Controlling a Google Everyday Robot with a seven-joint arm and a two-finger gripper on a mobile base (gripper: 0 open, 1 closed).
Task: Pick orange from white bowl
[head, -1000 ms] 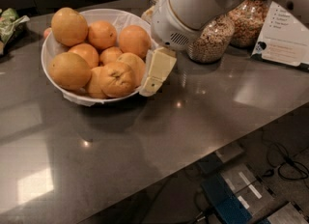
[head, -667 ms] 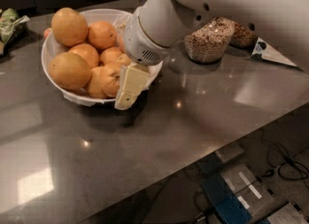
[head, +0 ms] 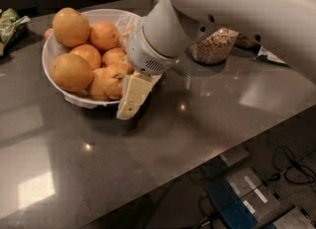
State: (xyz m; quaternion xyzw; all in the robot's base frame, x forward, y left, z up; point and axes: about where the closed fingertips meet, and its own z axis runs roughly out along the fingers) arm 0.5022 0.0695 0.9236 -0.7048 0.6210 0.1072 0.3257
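The white bowl (head: 83,99) stands at the back left of the dark counter, piled with several oranges (head: 72,71). A crinkled white liner shows along its far rim. My gripper (head: 130,99) hangs from the big white arm (head: 163,35) at the bowl's front right rim. It is right beside a dimpled orange (head: 111,79) at the pile's front right and reaches down over the bowl's edge toward the counter. The arm hides the right side of the bowl.
A glass jar of nuts (head: 215,46) stands right of the arm, and a card or packet (head: 269,56) lies beyond it. A green packet (head: 11,24) lies at the far left. The counter's front edge runs diagonally, with a blue box (head: 233,207) and cables on the floor below.
The arm has swung left and nearer the camera. The gripper has shifted from the bowl's right side to its front right rim, and the arm now covers more of the bowl and the jars.
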